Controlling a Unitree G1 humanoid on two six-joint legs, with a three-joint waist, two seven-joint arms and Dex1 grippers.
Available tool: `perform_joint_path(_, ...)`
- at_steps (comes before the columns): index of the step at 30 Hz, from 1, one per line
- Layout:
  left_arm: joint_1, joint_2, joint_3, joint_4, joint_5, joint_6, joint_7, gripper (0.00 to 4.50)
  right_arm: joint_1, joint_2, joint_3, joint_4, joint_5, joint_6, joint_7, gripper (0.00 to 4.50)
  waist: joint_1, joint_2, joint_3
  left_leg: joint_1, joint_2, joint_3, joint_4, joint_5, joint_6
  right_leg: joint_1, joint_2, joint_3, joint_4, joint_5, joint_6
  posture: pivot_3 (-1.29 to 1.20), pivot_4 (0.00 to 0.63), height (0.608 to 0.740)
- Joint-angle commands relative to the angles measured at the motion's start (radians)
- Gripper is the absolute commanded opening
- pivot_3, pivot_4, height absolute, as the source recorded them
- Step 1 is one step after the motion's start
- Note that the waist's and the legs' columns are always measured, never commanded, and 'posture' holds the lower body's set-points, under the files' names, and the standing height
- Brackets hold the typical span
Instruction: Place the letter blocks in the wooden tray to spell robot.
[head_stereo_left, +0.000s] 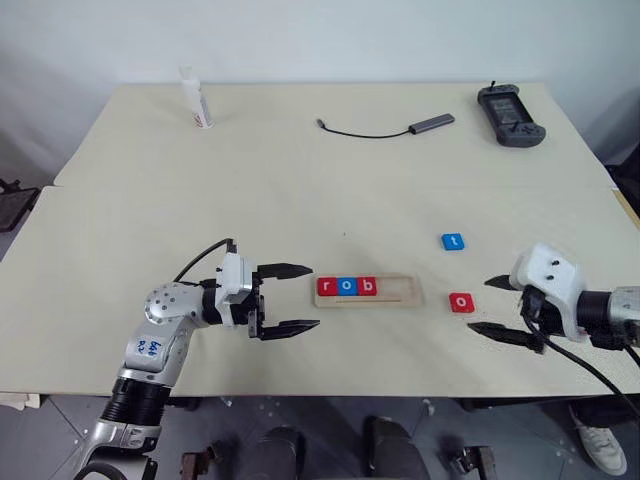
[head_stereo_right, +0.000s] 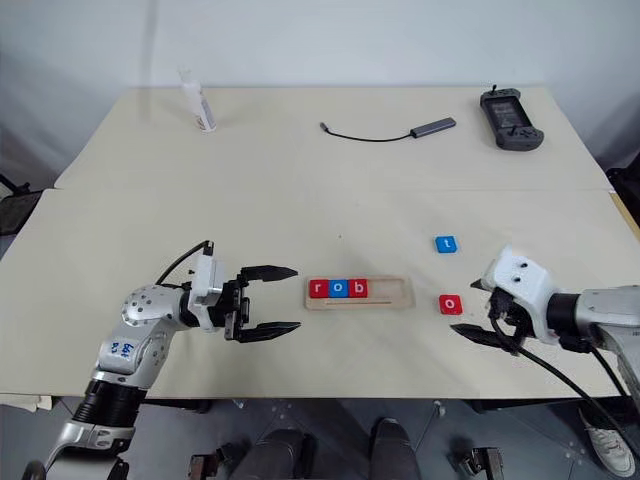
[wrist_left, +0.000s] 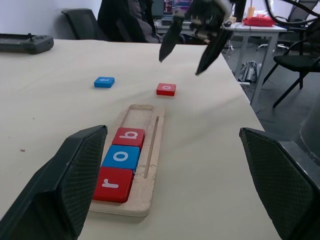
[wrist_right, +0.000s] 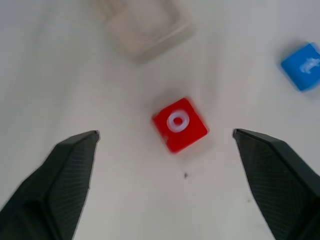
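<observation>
The wooden tray (head_stereo_left: 402, 292) lies at the table's front centre. Its left half holds a red r (head_stereo_left: 326, 287), a blue o (head_stereo_left: 346, 287) and a red b (head_stereo_left: 367, 287) side by side. A loose red o block (head_stereo_left: 460, 302) lies on the table just right of the tray, and a blue t block (head_stereo_left: 453, 241) lies farther back. My left gripper (head_stereo_left: 314, 296) is open and level, pointing at the tray's left end with nothing in it. My right gripper (head_stereo_left: 478, 305) is open and empty, just right of the red o (wrist_right: 179, 124) and aimed down at it.
At the back of the table stand a white bottle (head_stereo_left: 197, 98), a cable with a grey adapter (head_stereo_left: 430, 123) and a black handheld controller (head_stereo_left: 510, 116). The table's front edge runs just below both grippers.
</observation>
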Motion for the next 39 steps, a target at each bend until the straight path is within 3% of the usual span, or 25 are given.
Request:
perform_joint_path(1,0.013,0.006,0.005,-0.065,-0.013,0.007,0.011,4.50,-0.164,0.031,0.087,0.201,-0.035,-0.144,0.102,4.47,-0.012,0.000,0.000,0.000,0.000,0.001,0.000,0.000,0.000,0.000,0.000,0.000,0.000,0.000,0.000,0.00,0.150,0.740)
perform_joint_path(7,0.034,0.014,0.014,-0.102,-0.010,0.017,0.040,4.50,-0.309,0.088,0.193,0.399,-0.110,-0.275,0.162,4.47,-0.018,0.000,0.000,0.000,0.001,-0.001,0.000,0.000,-0.001,-0.001,0.000,-0.001,-0.001,0.000,0.000,0.00,0.150,0.740)
perform_joint_path(18,0.067,0.034,0.020,-0.151,-0.012,0.026,0.058,4.50,-0.408,0.142,0.285,0.501,-0.161,-0.267,0.241,4.47,-0.017,0.000,0.000,-0.001,0.001,-0.001,0.000,0.000,-0.001,-0.001,-0.001,-0.001,-0.001,0.000,0.000,0.00,0.150,0.740)
perform_joint_path(27,0.064,0.045,0.028,-0.149,-0.010,0.022,0.072,4.50,-0.469,0.154,0.300,0.515,-0.175,-0.254,0.271,1.52,-0.017,0.000,0.000,-0.001,0.001,-0.001,0.001,0.000,-0.001,0.000,-0.001,-0.001,-0.001,0.000,0.000,0.00,0.150,0.740)
perform_joint_path(34,0.092,0.046,0.038,-0.162,-0.007,0.013,0.095,4.50,-0.593,0.221,0.320,0.338,-0.109,-0.090,0.304,1.52,-0.025,0.000,0.000,-0.001,0.002,0.000,0.000,0.000,-0.002,-0.002,-0.001,0.000,0.000,0.000,0.000,0.00,0.150,0.740)
perform_joint_path(39,0.105,0.043,0.038,-0.170,-0.001,0.011,0.108,4.50,-0.667,0.313,0.388,0.306,-0.148,-0.030,0.259,1.52,-0.014,0.000,0.000,-0.001,0.001,-0.002,0.001,0.000,-0.002,-0.001,-0.001,-0.001,0.000,0.000,0.000,0.00,0.150,0.740)
